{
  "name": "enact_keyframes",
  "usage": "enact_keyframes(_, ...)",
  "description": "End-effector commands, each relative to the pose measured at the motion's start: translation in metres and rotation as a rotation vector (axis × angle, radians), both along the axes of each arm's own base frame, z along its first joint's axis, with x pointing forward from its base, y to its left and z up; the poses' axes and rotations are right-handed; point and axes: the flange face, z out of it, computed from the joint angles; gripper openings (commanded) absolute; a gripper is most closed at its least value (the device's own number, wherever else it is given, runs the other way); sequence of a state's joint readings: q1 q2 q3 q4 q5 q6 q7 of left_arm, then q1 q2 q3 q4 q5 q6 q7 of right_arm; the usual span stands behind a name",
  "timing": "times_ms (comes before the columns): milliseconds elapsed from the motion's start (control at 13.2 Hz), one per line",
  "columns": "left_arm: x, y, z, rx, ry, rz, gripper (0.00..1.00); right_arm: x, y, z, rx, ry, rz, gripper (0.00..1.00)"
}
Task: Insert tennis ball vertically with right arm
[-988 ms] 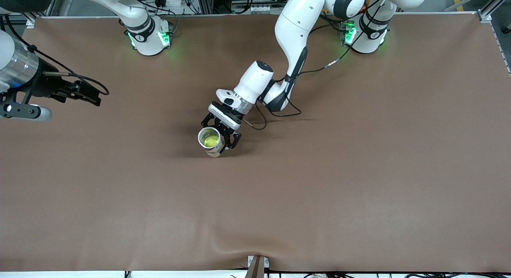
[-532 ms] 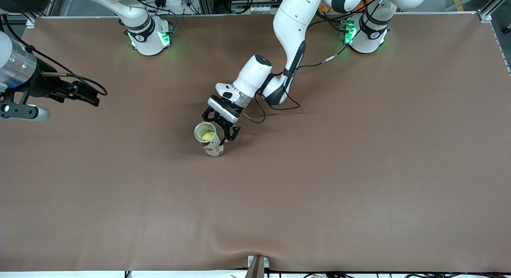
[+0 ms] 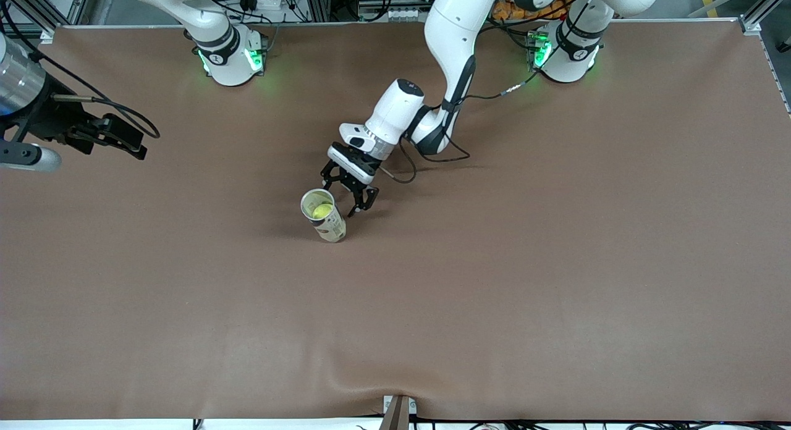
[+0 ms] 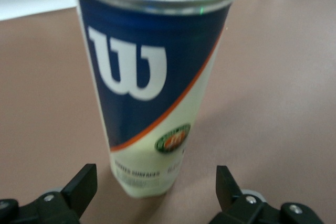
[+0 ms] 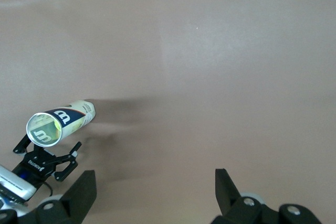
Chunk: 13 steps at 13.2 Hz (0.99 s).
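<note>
A tennis-ball can [image 3: 325, 219], navy and cream with a white W [image 4: 128, 64], stands upright on the brown table. The yellow-green tennis ball [image 3: 319, 211] lies inside it, seen through the open top. My left gripper [image 3: 342, 197] is open beside the can, a little farther from the front camera. Its black fingers [image 4: 83, 183] stand wide apart and clear of the can's base. My right gripper [image 3: 141, 144] hangs open and empty over the right arm's end of the table. The right wrist view shows the can [image 5: 59, 121] far off.
The brown mat [image 3: 494, 282] covers the whole table, with a small ridge near its front edge [image 3: 346, 380]. Both arm bases [image 3: 230, 59] stand along the edge farthest from the front camera. The left gripper [image 5: 47, 161] shows beside the can in the right wrist view.
The left gripper has drawn back from around the can, which now stands free on the table. The right gripper has barely moved over the right arm's end of the table.
</note>
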<state>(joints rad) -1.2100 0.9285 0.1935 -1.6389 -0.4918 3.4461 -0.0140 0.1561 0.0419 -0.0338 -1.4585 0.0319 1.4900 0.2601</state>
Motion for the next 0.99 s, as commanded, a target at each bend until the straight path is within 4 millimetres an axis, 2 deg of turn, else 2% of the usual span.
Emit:
enact_keyframes(0, -0.021, 0.024, 0.034, 0.080, 0.124, -0.009, 1.00, -0.017, -0.007, -0.002, -0.003, -0.014, 0.007, 1.00)
enact_keyframes(152, -0.026, 0.040, 0.057, 0.127, 0.231, -0.012, 1.00, -0.015, -0.007, -0.005, -0.004, -0.010, 0.009, 1.00)
enact_keyframes(304, -0.012, 0.057, 0.082, 0.173, 0.321, -0.007, 1.00, -0.013, -0.006, 0.001, -0.006, -0.016, 0.010, 1.00)
enact_keyframes(532, 0.029, 0.081, 0.114, 0.269, 0.409, 0.000, 1.00, -0.009, -0.007, 0.000, -0.006, -0.015, 0.012, 1.00)
enact_keyframes(684, 0.062, 0.096, 0.140, 0.406, 0.428, -0.022, 1.00, -0.009, -0.009, 0.000, -0.024, -0.018, 0.022, 1.00)
enact_keyframes(912, 0.113, 0.135, 0.164, 0.495, 0.485, -0.058, 1.00, -0.007, -0.020, 0.005, -0.087, -0.035, 0.125, 1.00)
